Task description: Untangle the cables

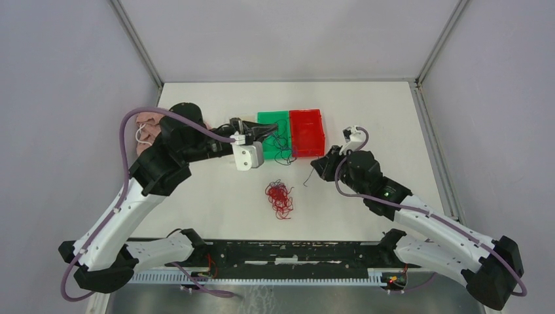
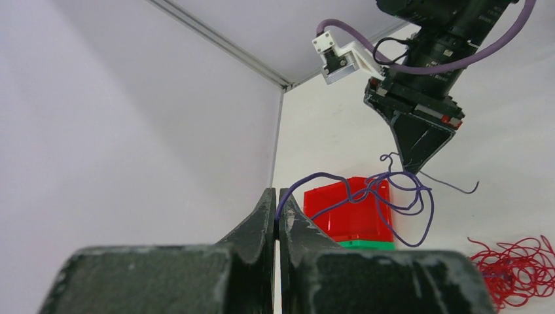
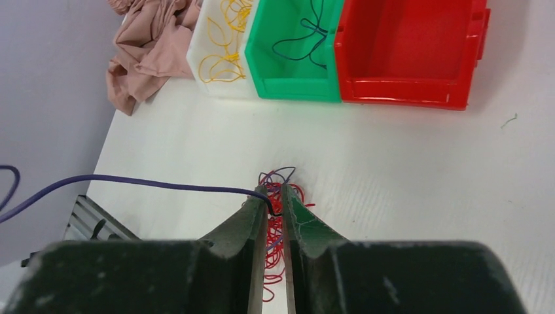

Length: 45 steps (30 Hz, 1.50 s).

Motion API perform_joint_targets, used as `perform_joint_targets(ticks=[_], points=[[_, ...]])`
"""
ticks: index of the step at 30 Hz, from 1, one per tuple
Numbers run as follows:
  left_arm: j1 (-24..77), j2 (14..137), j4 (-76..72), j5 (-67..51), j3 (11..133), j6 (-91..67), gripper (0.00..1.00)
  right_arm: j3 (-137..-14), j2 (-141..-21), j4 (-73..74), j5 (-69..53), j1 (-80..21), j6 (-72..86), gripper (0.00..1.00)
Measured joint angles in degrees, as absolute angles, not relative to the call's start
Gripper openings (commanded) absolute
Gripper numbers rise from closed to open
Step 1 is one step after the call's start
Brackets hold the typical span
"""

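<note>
White table [image 1: 216, 196]; left jaws, right jaws clamped on purple cable [image 3: 163, 184].

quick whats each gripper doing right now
left gripper: closed on the purple cable
right gripper: closed on the same purple cable

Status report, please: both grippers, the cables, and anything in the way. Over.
Left gripper shut on purple cable. Right gripper shut on same cable, slack loops hanging between them. Red cables heaped close by right gripper, possibly in the way.
</note>
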<state>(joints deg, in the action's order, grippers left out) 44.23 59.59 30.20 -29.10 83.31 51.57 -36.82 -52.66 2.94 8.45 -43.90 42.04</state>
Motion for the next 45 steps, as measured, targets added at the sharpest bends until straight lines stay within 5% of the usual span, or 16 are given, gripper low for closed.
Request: perform_joint_targets(ticks=[13,15,18,22,45], points=[[44.23,59.51,21.02,-12.69,78.00,61.10,0.03,-34.85,-49.91,5.98,11.94,-43.40,41.93,0.15],[44.23,59.75,18.13,-9.34,76.75,61.98,0.03,-34.57,-49.47,6.48,12.14,-43.33,41.98,0.27],[44.23,60.64,15.16,-5.98,76.38,62.30,0.03,-34.20,-48.77,6.72,11.86,-43.24,42.02,0.67],[44.23,61.60,13.34,-5.76,76.38,61.95,0.03,-34.20,-48.64,6.68,10.00,-43.00,41.74,0.84],[37.87,77.30,11.77,-1.08,72.23,56.01,0.03,-34.26,-47.27,5.78,6.57,-40.71,41.04,0.85]])
